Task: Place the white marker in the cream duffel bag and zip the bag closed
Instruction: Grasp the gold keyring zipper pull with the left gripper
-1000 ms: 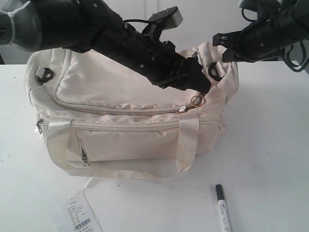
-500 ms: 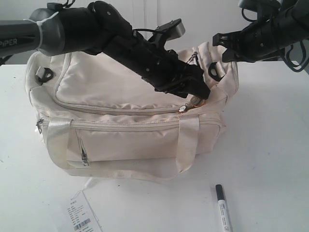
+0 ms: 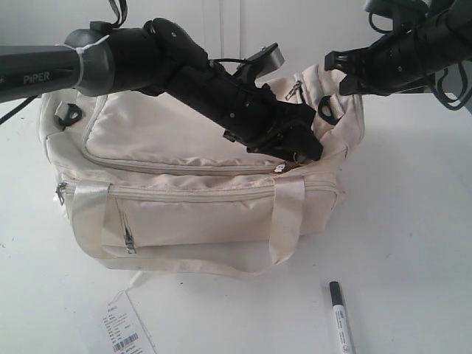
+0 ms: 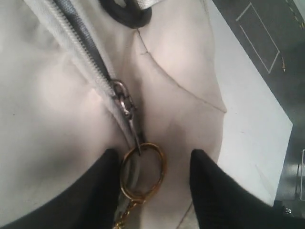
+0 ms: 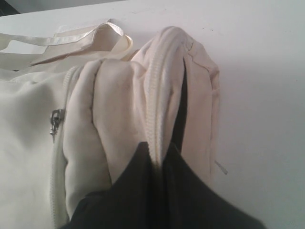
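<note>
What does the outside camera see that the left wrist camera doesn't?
Only the exterior view shows the white marker lying on the table in front of the cream duffel bag, plus a barcode paper tag. Only the left wrist view shows how the gold ring sits between the open fingers of the left end effector. Both show the bag and its zipper pull.
</note>
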Robot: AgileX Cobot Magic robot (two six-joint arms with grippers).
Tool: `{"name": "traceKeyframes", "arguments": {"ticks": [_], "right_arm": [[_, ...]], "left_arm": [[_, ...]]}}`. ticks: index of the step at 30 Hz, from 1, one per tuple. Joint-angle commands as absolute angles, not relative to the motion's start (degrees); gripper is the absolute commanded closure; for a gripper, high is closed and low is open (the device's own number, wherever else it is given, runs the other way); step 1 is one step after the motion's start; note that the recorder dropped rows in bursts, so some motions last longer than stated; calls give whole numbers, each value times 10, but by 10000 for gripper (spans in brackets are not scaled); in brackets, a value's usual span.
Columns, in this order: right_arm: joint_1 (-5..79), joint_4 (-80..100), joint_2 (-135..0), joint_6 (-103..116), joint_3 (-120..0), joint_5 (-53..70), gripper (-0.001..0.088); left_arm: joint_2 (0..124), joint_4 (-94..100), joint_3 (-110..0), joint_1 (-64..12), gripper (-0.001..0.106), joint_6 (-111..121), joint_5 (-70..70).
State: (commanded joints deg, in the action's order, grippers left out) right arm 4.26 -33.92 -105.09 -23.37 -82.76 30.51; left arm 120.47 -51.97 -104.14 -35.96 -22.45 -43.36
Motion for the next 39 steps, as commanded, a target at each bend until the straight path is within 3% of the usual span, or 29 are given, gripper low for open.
{"name": "traceKeyframes", "arguments": {"ticks": [6, 12, 39], "right_arm": [[43, -339, -1051, -234, -828, 305, 868], [43, -339, -1051, -234, -828, 305, 868], [43, -339, -1051, -234, -828, 305, 868]], "left_arm": [[1205, -491, -1041, -360, 723, -222, -432], [1201, -466, -1041, -360, 1052, -222, -429], [1155, -461, -1041, -338, 1053, -194, -484]]}}
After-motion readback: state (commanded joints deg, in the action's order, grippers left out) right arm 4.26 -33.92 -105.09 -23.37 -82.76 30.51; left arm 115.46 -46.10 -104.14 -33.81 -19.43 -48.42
